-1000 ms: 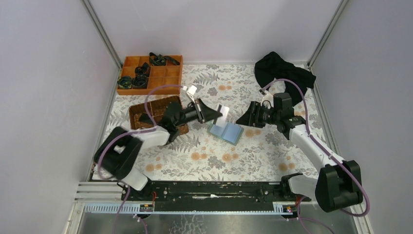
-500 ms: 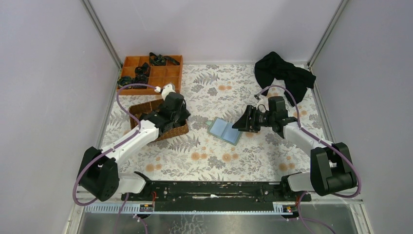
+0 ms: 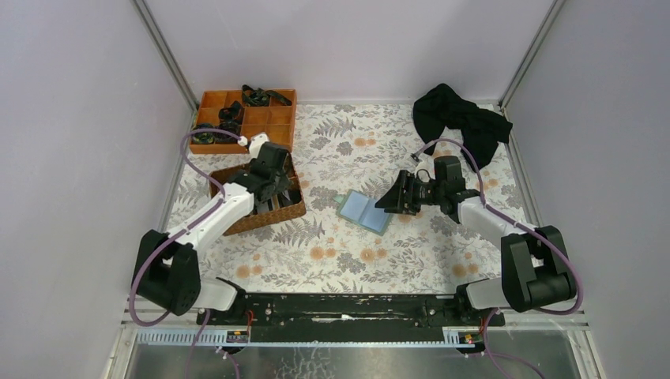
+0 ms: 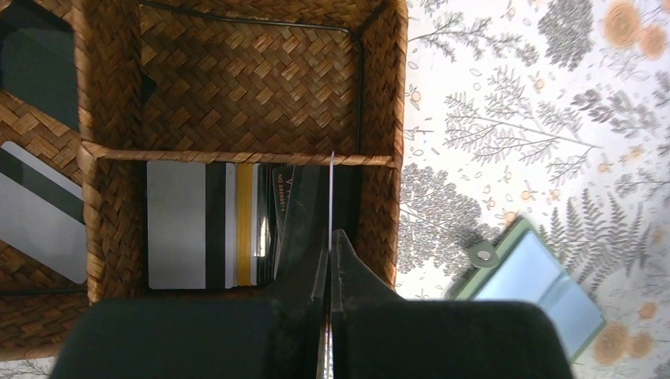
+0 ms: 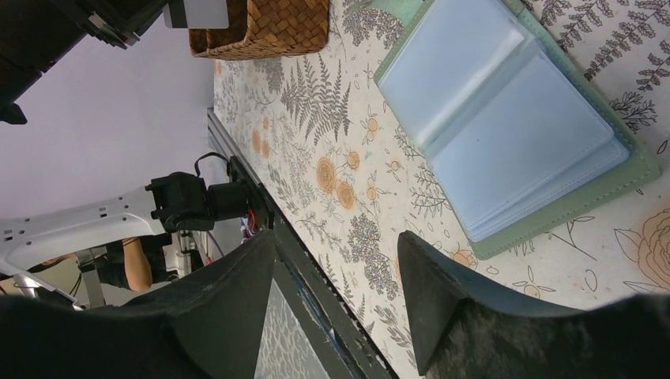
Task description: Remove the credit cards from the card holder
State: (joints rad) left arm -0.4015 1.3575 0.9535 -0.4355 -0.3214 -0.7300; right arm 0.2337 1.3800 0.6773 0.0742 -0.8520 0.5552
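Observation:
The card holder [image 3: 366,210] lies open on the floral mat, light blue inside with a green edge, also seen in the right wrist view [image 5: 506,118] and the left wrist view [image 4: 537,276]. My left gripper [image 4: 329,237] is shut on a thin whitish credit card [image 4: 332,197], seen edge-on, over the right end of a wicker basket compartment. Several credit cards [image 4: 186,225] lie stacked in that compartment. In the top view the left gripper [image 3: 275,189] hangs over the basket [image 3: 261,217]. My right gripper [image 3: 393,200] stands open just right of the card holder, its jaws [image 5: 338,237] holding nothing.
The basket's other compartments hold a grey striped card [image 4: 39,213] and a dark card [image 4: 39,79]. An orange divided tray [image 3: 276,126] with dark items stands at the back left. A black cloth [image 3: 458,118] lies at the back right.
My left arm has swung left from above the card holder to the wicker basket, carrying the card. The right gripper has edged closer to the card holder's right side.

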